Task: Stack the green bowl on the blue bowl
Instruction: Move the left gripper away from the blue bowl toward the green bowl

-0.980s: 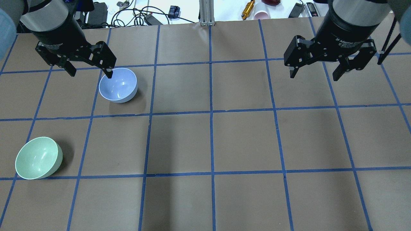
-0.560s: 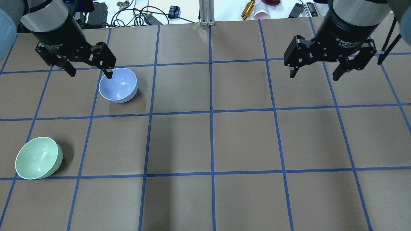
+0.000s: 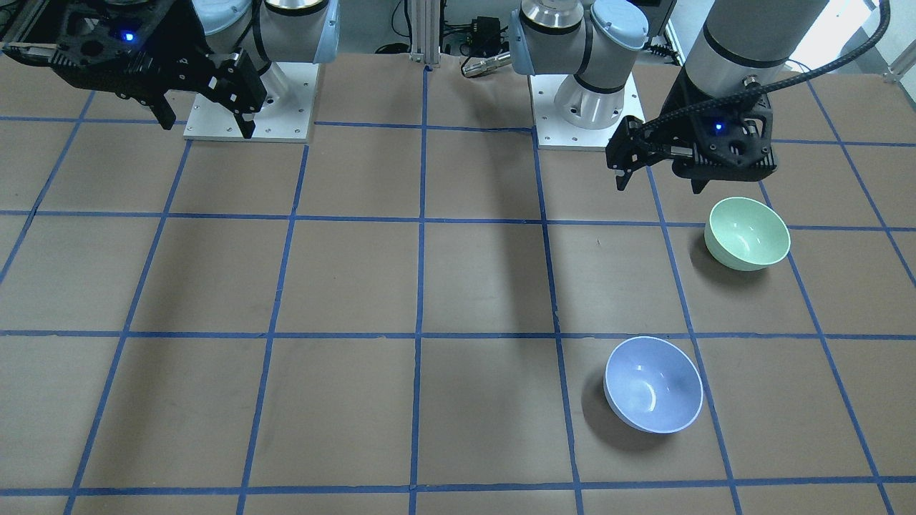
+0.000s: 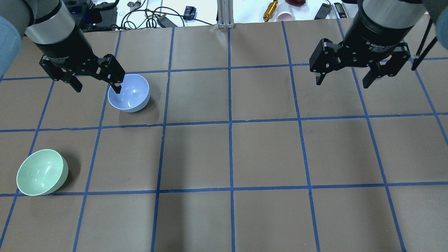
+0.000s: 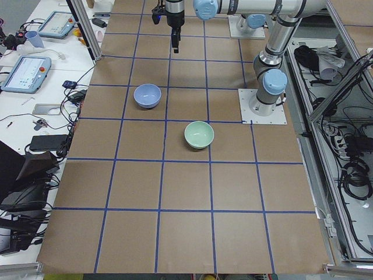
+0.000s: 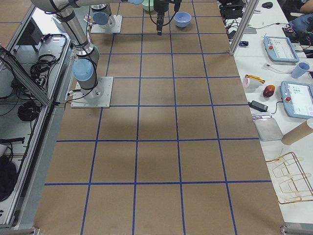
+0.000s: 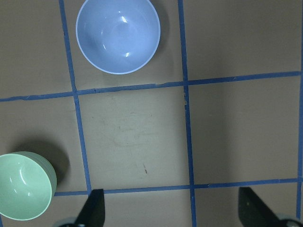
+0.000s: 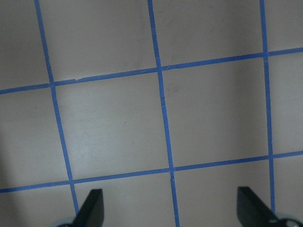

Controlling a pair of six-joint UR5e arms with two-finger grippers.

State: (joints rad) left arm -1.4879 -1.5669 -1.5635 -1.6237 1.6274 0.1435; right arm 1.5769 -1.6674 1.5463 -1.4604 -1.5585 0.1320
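Observation:
The green bowl (image 4: 42,172) stands upright at the near left of the table, also in the front view (image 3: 748,232) and the left wrist view (image 7: 23,191). The blue bowl (image 4: 128,92) stands upright about one grid square further out (image 3: 653,384) (image 7: 118,35). The bowls are apart. My left gripper (image 4: 96,85) is open and empty, high above the table beside the blue bowl (image 3: 658,184). In the overhead view one fingertip overlaps that bowl's rim. My right gripper (image 4: 344,82) is open and empty, high over the right side (image 3: 207,127).
Brown paper with a blue tape grid (image 4: 231,157) covers the table. Cables, a yellow tool and a pink cup (image 4: 285,15) lie beyond the far edge. The arm bases (image 3: 587,107) stand at the robot's side.
My left gripper has come down slightly, still open. The bowls and the right arm have not moved.

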